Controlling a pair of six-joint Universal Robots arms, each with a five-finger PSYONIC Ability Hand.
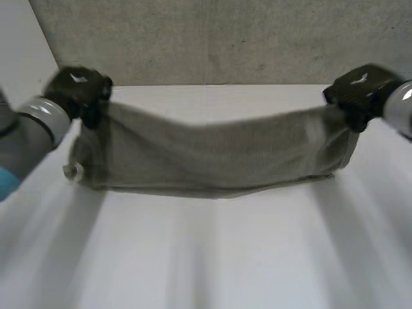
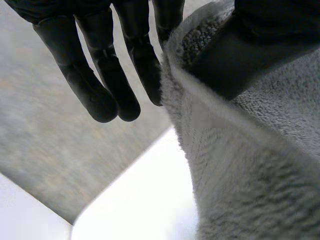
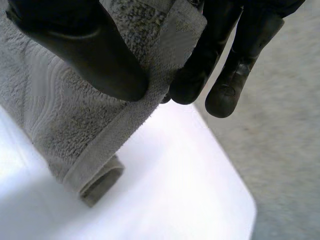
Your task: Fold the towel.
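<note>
- Head view: The towel (image 1: 212, 154) hangs stretched in a sagging band over the far half of the table (image 1: 206, 257). The left hand (image 1: 77, 90) holds its upper corner at the table's left side and the right hand (image 1: 360, 93) holds the other at the table's right side. The lower edge appears to rest on the table. A grey floor shows beyond the table's far edge, and nothing stands in the way.
- Left wrist view: The left hand's thumb (image 2: 235, 55) presses the towel's hemmed edge (image 2: 250, 175) against its fingers (image 2: 105, 85), a pinch above the table (image 2: 145, 200). The thick, looped terry looks soft and limp, light enough to lift, and likely to droop wherever it is unsupported.
- Right wrist view: The right hand (image 3: 90, 55) is clamped on the towel (image 3: 55, 115), thumb in front and fingers (image 3: 225, 75) behind the hem. The corner below curls on the table (image 3: 165, 190). The hems and corners look like the surest places to grip.
</note>
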